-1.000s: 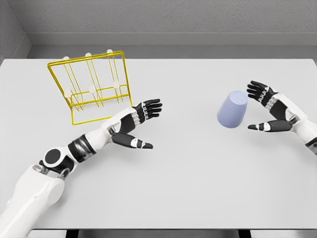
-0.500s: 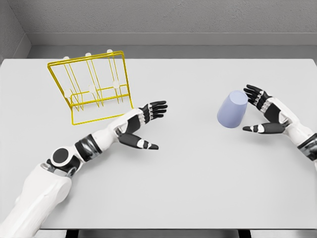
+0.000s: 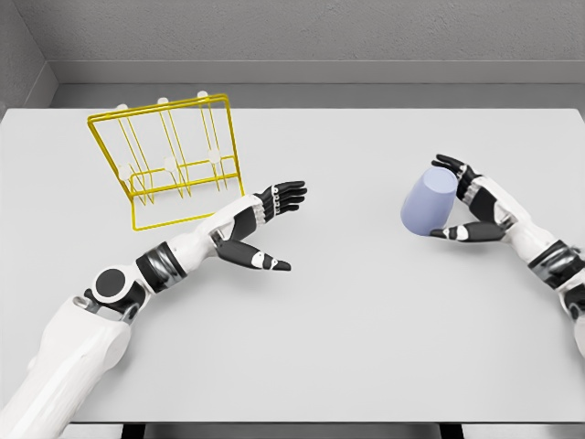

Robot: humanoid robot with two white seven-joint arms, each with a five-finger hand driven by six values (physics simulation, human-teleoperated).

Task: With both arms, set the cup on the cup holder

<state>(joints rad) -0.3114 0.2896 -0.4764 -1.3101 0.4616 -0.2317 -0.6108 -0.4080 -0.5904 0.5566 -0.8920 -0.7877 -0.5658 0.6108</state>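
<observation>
The left arm enters at the lower left corner, its white upper arm lying low over the near edge of the grey table [image 3: 366,347], the elbow joint bent, the forearm running up and to the right. The left hand [image 3: 262,227] hovers palm-inward over the table's middle left, fingers stretched out flat toward the right and the thumb splayed downward; it is open and holds nothing.

The right arm comes in from the right edge, forearm angled up and to the left. The right hand [image 3: 466,203] sits right against the cup [image 3: 429,202], fingers arched over the cup's far upper side and the thumb reaching along its near lower side. The hand cups the object loosely; whether the fingers actually press on it cannot be told.

The cup is pale lavender, standing mouth-down and tilted slightly on the table's right half, well apart from the left hand.

Farther back on the left stands the yellow wire cup holder [image 3: 169,165], leaning, with white-tipped pegs, just beyond the left forearm.
</observation>
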